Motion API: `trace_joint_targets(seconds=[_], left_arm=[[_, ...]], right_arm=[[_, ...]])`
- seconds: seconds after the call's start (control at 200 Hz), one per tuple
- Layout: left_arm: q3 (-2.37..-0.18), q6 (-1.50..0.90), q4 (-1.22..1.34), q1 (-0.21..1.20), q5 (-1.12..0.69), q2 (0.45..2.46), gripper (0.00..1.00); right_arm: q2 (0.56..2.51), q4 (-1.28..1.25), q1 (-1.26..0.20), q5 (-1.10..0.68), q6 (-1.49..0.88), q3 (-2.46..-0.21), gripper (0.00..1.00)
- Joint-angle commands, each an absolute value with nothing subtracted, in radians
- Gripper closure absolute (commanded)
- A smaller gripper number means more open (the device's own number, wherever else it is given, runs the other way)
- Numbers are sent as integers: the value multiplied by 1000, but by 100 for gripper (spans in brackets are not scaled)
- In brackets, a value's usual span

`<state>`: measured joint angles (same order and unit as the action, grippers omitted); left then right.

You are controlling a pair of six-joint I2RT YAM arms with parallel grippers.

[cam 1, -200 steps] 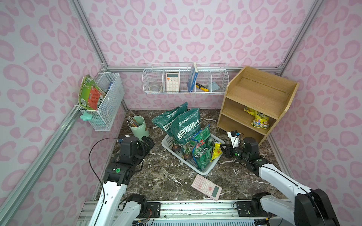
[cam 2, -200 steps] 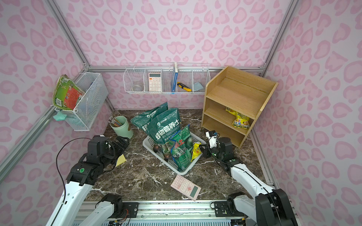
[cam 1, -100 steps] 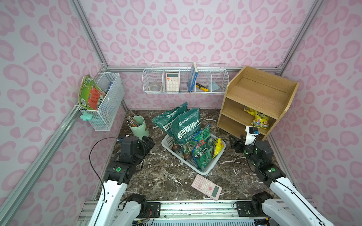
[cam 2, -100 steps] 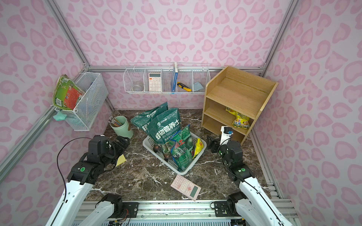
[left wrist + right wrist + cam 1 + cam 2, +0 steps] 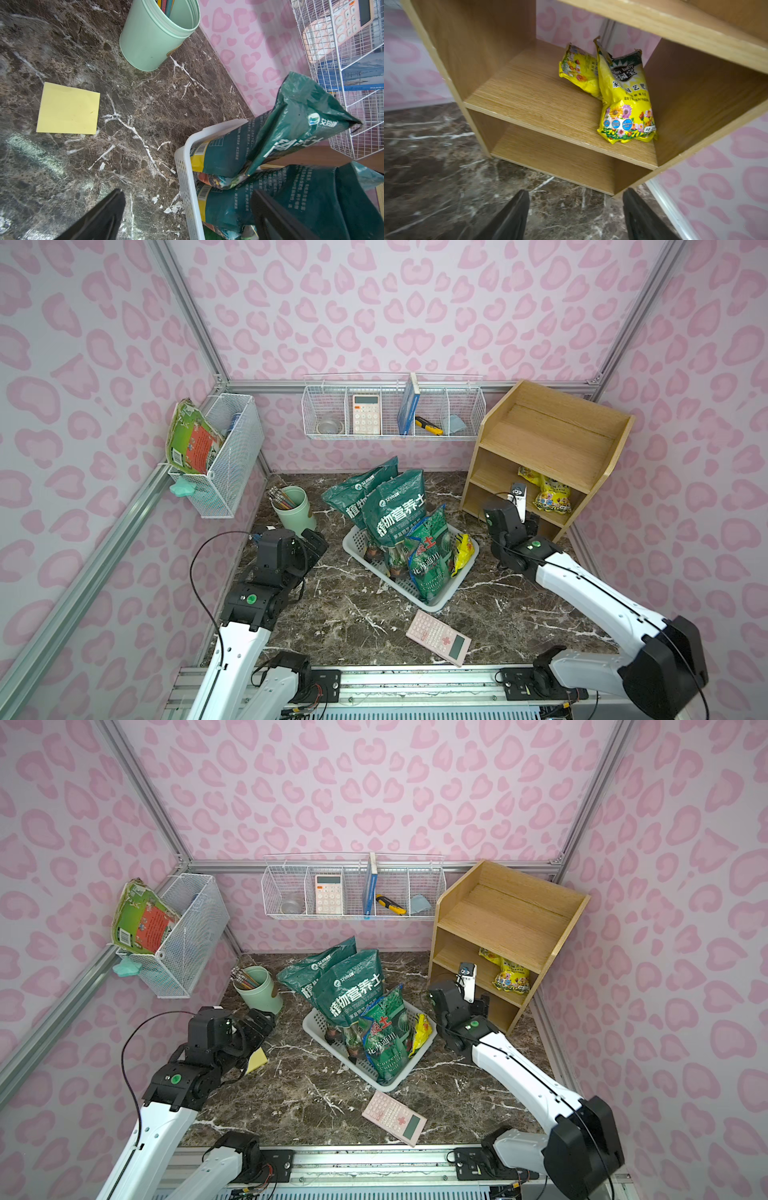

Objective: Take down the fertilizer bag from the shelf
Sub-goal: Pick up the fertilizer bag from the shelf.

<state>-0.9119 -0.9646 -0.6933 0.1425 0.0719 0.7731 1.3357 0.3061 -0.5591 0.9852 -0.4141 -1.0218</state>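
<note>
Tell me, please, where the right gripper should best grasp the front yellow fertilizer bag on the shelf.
Probably its pinched middle, above the bulging bottom: bring the open right gripper in through the shelf front. The front fertilizer bag stands leaning back beside the side panel, so other sides are blocked.

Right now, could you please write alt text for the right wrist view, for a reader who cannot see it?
A yellow flower-printed plastic bag sits before a second yellow bag on the middle tier of a light wood-grain shelf. The open, empty right gripper hangs short of the shelf over the dark marble tabletop.
</note>
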Motion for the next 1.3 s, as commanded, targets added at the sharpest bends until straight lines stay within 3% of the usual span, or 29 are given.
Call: trace_joint_targets(seconds=[0.0, 0.17, 0.28, 0.525, 0.845, 1.155, 1.295], left_arm=[[-915, -944, -685, 141, 96, 772, 1], [-911, -941, -686, 140, 108, 763, 1], [-908, -943, -685, 140, 107, 763, 1], [-909, -942, -686, 138, 104, 778, 1], [-911, -942, -689, 138, 103, 772, 1], [-915, -944, -689, 137, 102, 764, 1], [-917, -944, -688, 136, 97, 765, 1]], right_arm=[[1455, 478, -567, 1215, -429, -1138, 25], [1630, 621, -597, 1440, -273, -1281, 20], [1689, 792, -546, 1307, -293, -1408, 20], [1689, 755, -490, 1182, -95, -1424, 21], [1709, 715, -385, 1103, -52, -1412, 26], [1842, 788, -344, 1106, -113, -1526, 38], [1866, 826, -305, 1120, -170, -1543, 39]])
